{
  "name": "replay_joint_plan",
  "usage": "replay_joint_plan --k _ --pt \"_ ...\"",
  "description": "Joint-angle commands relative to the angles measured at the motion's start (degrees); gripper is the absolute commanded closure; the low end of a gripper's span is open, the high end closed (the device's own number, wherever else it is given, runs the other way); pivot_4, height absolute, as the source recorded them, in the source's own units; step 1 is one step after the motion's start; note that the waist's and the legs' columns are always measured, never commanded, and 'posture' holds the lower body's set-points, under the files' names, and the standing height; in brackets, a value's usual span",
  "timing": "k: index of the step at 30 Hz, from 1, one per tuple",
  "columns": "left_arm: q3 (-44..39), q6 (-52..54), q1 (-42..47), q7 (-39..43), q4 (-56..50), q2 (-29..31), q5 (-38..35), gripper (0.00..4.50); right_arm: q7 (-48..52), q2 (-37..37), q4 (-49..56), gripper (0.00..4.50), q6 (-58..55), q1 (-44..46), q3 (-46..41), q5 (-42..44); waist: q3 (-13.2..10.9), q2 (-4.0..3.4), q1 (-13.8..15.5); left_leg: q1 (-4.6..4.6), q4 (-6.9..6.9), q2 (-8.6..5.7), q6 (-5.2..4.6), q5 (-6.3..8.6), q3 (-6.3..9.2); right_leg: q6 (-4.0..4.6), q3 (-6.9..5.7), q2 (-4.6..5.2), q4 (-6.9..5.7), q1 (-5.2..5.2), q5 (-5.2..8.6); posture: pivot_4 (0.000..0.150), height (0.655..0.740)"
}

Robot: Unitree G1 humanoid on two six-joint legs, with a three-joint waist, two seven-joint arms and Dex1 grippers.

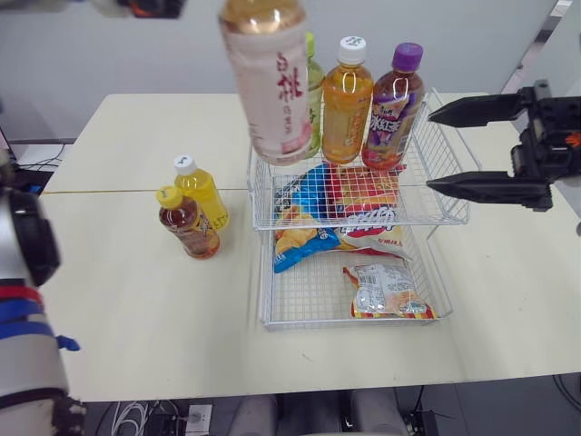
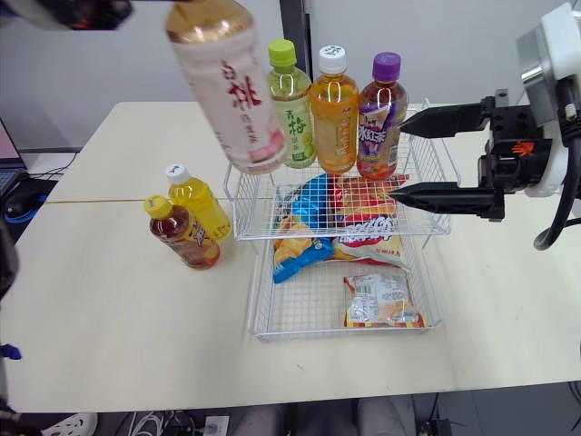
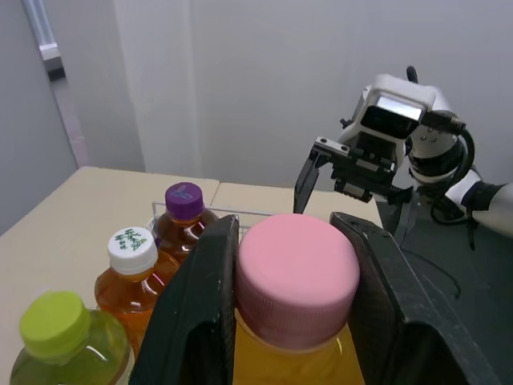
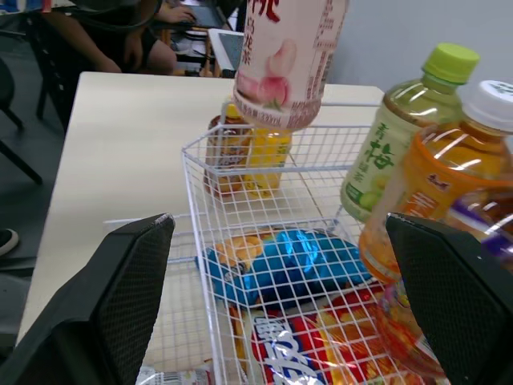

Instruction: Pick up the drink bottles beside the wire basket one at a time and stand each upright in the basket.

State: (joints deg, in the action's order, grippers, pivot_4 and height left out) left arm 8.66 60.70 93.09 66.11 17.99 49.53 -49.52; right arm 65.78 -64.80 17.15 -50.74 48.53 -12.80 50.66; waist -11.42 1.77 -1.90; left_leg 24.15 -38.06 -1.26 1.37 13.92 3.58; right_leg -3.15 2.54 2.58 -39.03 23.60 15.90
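Hanging above the left rear corner of the wire basket [image 1: 363,223], the peach bottle [image 1: 270,82] is being gripped at its pink cap by the left tool [image 3: 286,241], its base clear of the wires. 3 others, a green-capped bottle [image 2: 292,109], a white-capped bottle [image 1: 347,104] and a purple-capped bottle [image 1: 392,113], are standing upright along the back of the upper tier, behind snack bags [image 1: 345,195]. 2 more, a yellow bottle [image 1: 201,191] and a brown tea bottle [image 1: 189,225], are standing close together on the surface [image 1: 136,300] just left of the basket. The right tool [image 1: 430,150] is hovering beside the basket's right side, fingers spread and holding nothing.
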Motion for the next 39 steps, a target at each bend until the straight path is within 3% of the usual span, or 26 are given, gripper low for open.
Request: replay_joint_plan --k 1,21,36,39 --pt "-0.78 -5.68 -0.47 1.65 -1.31 -4.34 4.21 3.09 -1.22 -2.79 0.52 0.00 -0.72 -1.58 -4.73 0.16 0.00 0.00 0.10 0.01 0.00 0.00 0.00 0.00 0.00 0.00 0.00 0.01 0.00 0.00 0.00 0.150 0.7400" --pt "0.01 -20.73 -3.93 -4.93 10.82 -31.97 22.27 3.09 -4.79 -6.65 5.04 0.00 -3.55 -12.22 -13.03 3.27 0.00 -0.02 0.29 0.13 -0.07 -0.08 -0.01 -0.01 0.05 -0.01 -0.02 0.06 -0.02 0.03 -0.01 0.150 0.7400" --pt "-2.39 -23.18 -0.64 -2.31 21.50 -38.12 25.94 3.09 -7.44 -7.41 6.58 0.00 -4.25 -14.50 -15.69 5.04 0.01 -0.03 0.32 0.05 -0.10 -0.10 -0.02 -0.01 0.10 -0.03 -0.06 0.06 -0.02 -0.11 -0.02 0.150 0.7400" --pt "-2.65 -22.65 0.10 -0.70 21.60 -37.51 26.12 2.08 -7.86 -7.64 6.72 0.00 -4.21 -14.91 -16.05 5.47 0.01 -0.03 0.30 0.04 -0.10 -0.09 -0.02 -0.01 0.09 -0.02 -0.06 0.06 -0.02 -0.10 -0.02 0.150 0.7400"
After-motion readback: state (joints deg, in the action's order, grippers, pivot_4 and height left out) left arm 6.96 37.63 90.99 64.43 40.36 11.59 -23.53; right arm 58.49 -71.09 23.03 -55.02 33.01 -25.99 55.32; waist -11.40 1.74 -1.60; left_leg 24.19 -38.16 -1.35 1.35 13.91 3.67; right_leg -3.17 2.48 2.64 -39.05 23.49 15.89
